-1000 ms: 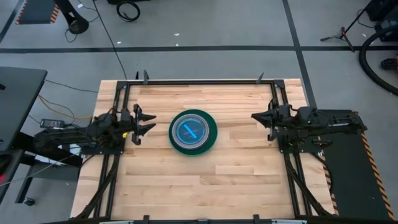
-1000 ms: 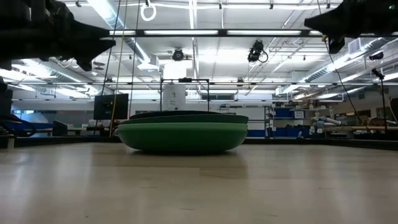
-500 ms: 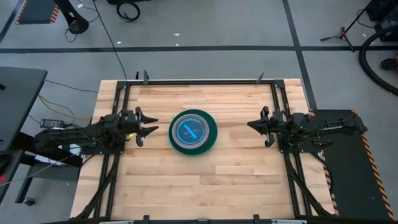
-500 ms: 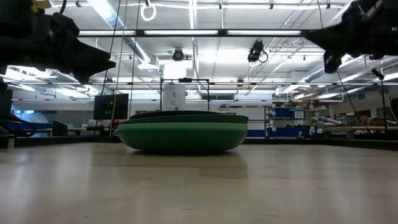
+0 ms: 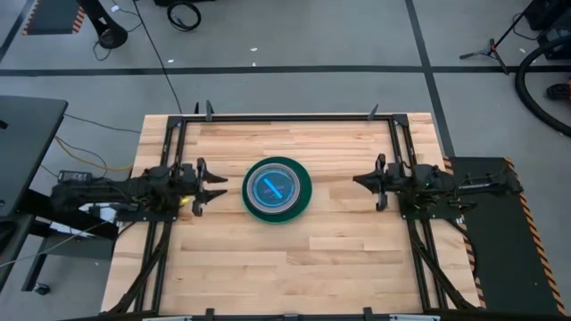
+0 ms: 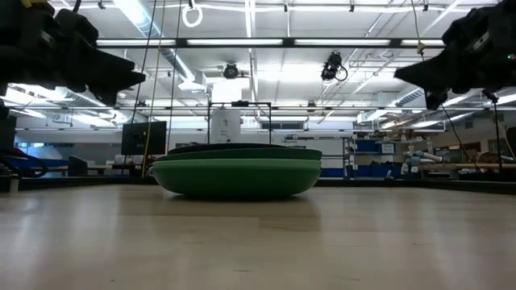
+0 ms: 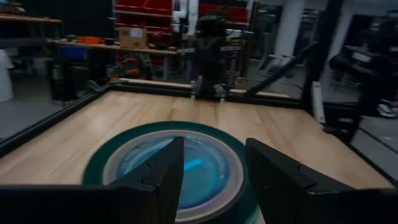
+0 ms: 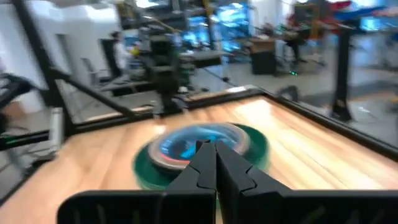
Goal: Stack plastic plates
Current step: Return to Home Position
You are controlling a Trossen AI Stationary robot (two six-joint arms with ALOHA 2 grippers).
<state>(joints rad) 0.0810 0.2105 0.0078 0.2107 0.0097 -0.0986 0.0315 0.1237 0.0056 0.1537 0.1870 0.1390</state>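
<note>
a single stack of plastic plates (image 5: 277,189) sits near the middle of the wooden desk (image 5: 294,259). its outermost edge is a dark green rim (image 5: 307,189), inside that is a pale grey ring (image 5: 277,213), and a translucent blue plate (image 5: 270,185) lies on top. the left pincer (image 5: 214,185) is just beside the stack's left edge, fingers spread, not touching it. the right pincer (image 5: 359,181) points at the stack from the right, farther off, fingers drawn to one tip.

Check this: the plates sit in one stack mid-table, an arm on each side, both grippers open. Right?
Not quite: the right gripper is shut, as the right wrist view shows. Only the left gripper is open. The plates do sit in one stack mid-table, an arm on each side.
</note>
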